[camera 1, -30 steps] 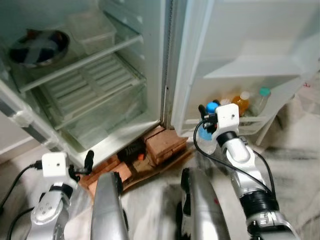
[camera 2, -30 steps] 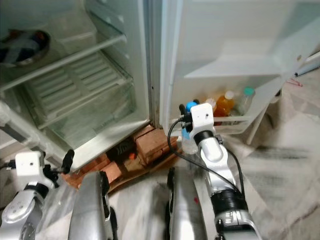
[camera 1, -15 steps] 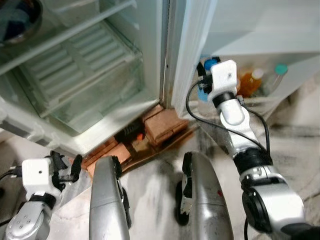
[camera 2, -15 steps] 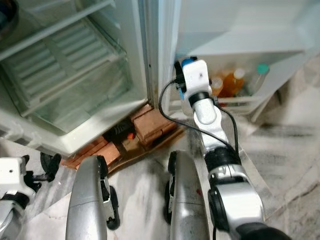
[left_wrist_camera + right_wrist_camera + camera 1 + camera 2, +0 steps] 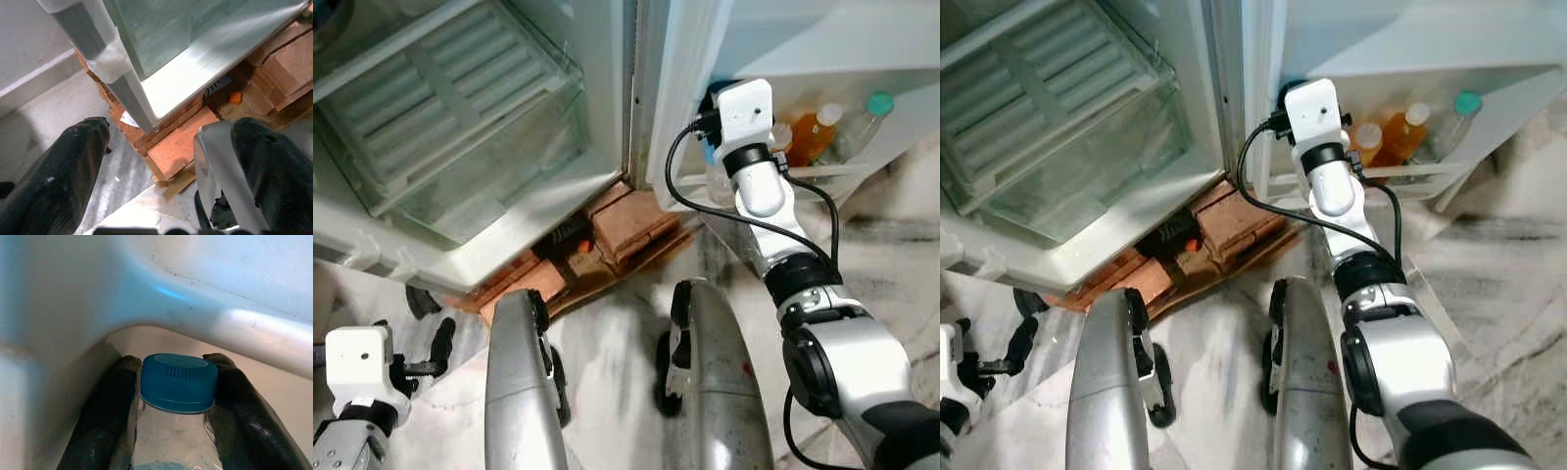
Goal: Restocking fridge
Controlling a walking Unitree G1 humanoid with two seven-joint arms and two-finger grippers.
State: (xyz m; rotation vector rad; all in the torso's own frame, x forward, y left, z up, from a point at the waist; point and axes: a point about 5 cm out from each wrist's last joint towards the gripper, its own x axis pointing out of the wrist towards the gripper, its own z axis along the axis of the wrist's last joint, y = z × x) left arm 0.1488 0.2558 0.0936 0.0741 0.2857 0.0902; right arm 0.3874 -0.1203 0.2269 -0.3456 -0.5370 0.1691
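Observation:
My right gripper [image 5: 173, 361] is shut on the neck of a clear bottle with a blue cap [image 5: 178, 382], just under the white inner wall of the fridge door. In the eye views the right arm's white wrist housing [image 5: 744, 108] covers the fingers at the left end of the door shelf [image 5: 822, 171]; part of the bottle [image 5: 713, 178] shows below it. Two orange bottles [image 5: 813, 132] and a teal-capped bottle [image 5: 873, 110] stand in that shelf. My left gripper [image 5: 171, 129] hangs open low at the left [image 5: 426, 328], holding nothing.
The fridge body stands open at the left with a clear crisper drawer [image 5: 460, 127]. Bricks and cardboard [image 5: 626, 220] prop up the fridge base. My two silver legs [image 5: 524, 392] stand on the marble floor [image 5: 607, 343] in front of them.
The camera has tipped down and closer. My right gripper has carried the blue-capped bottle into the left end of the door shelf. The left arm has dropped lower.

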